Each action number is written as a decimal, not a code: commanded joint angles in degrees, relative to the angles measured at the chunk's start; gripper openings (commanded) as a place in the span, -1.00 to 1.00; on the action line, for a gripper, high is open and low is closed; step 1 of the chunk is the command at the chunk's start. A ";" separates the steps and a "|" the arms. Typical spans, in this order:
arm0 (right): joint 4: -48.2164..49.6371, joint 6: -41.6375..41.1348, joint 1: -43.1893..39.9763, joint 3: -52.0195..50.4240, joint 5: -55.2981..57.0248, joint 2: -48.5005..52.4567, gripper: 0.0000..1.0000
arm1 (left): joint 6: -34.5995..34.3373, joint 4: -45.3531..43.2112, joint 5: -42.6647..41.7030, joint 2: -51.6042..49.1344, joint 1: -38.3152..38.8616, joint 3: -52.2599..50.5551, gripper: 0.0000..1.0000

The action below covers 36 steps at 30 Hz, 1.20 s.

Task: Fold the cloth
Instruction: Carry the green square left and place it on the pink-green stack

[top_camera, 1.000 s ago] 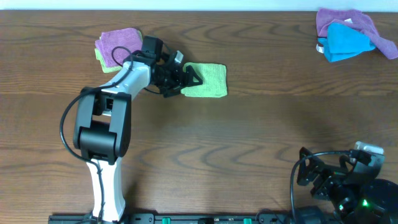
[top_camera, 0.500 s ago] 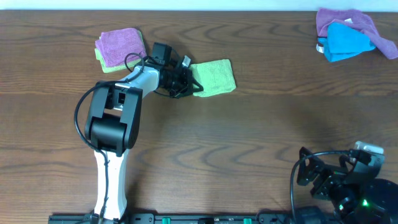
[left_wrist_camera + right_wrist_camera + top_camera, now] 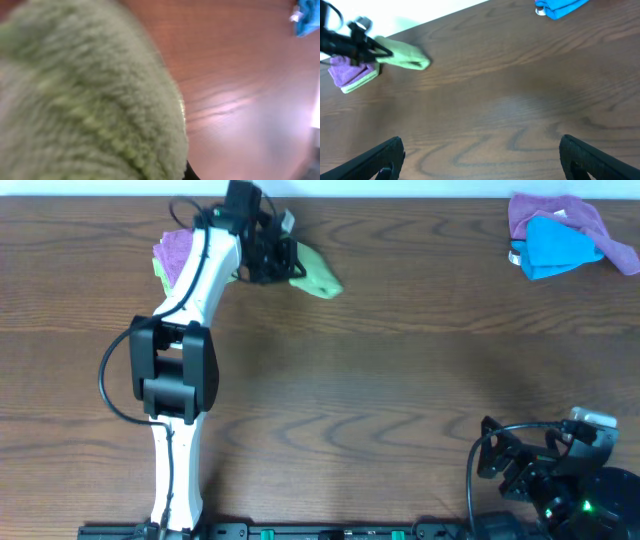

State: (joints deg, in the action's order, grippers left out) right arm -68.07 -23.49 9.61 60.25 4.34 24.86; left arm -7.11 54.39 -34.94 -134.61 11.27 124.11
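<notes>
My left hand grips the bunched lime cloth near the counter's far edge, beside a folded purple cloth. My right hand is spread wide.

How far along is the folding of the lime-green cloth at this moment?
Done: the lime-green terry cloth looks folded small. In hand: the left gripper holds it by one end, jaws shut, beside the folded purple cloth. Left: setting it down and letting go. The right gripper is open, far from it.
</notes>
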 commanded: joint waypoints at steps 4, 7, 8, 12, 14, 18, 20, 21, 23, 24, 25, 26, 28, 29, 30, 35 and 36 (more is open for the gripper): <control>0.02 -0.02 0.22 -0.07 0.35 0.28 0.98 | 12.17 4.04 22.34 0.48 -1.22 11.45 -0.89; 0.00 -0.02 0.22 -0.04 0.35 0.28 0.98 | 13.46 3.82 24.57 0.46 -2.75 11.80 -0.89; 0.02 -0.02 0.22 -0.07 0.37 0.28 0.98 | 13.70 3.82 24.70 0.35 -3.23 11.80 -0.89; 0.44 -0.02 0.22 -0.07 0.37 0.28 0.98 | 16.37 3.87 24.87 0.02 -5.86 11.80 -0.89; 0.90 -0.02 0.22 -0.04 0.37 0.44 0.98 | 17.20 3.98 24.96 -0.09 -7.28 11.80 -0.89; 1.33 -0.04 0.22 -0.07 0.33 1.81 0.98 | 19.19 5.44 25.40 -0.09 -10.05 11.80 -0.89; 1.44 -0.04 0.22 -0.07 0.31 2.97 0.98 | 19.21 6.29 24.90 -0.09 -10.99 11.80 -0.89; 1.55 -0.04 0.22 -0.07 0.11 3.63 0.98 | 19.39 6.67 24.76 -0.09 -11.32 11.80 -0.89; 1.68 -0.04 0.22 -0.07 0.07 4.90 0.99 | 19.91 7.17 24.79 -0.09 -11.63 11.78 -0.89; 1.68 -0.04 0.22 -0.07 -0.11 5.55 0.98 | 20.11 7.58 24.81 -0.09 -11.74 11.78 -0.90; 1.68 -0.04 0.22 -0.07 -0.31 6.08 0.99 | 20.46 7.91 24.81 -0.09 -11.74 11.78 -0.89; 1.70 -0.04 0.22 -0.07 -0.35 6.67 0.98 | 20.48 8.20 24.85 -0.09 -11.74 11.76 -0.89; 1.73 -0.04 0.22 -0.07 -0.31 7.48 0.98 | 21.33 8.68 24.94 -0.09 -11.72 11.54 -0.89; 1.90 -0.04 0.22 -0.07 -0.31 7.69 0.99 | 21.33 8.85 25.49 -0.09 -11.74 11.30 -0.89; 2.16 -0.04 0.22 -0.04 -0.31 7.76 0.98 | 21.35 9.05 26.16 -0.09 -11.74 11.08 -0.89; 3.91 -0.04 0.22 -0.04 -0.31 7.76 0.98 | 22.40 9.55 29.53 -0.09 -12.15 8.90 -0.89; 4.13 -0.04 0.22 -0.04 -0.31 7.76 0.99 | 22.45 9.42 30.12 -0.11 -12.41 8.39 -0.89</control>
State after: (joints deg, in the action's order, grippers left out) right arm -64.38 -23.46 9.61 60.25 4.27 32.60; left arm 13.82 63.33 -7.99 -134.58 -0.60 134.10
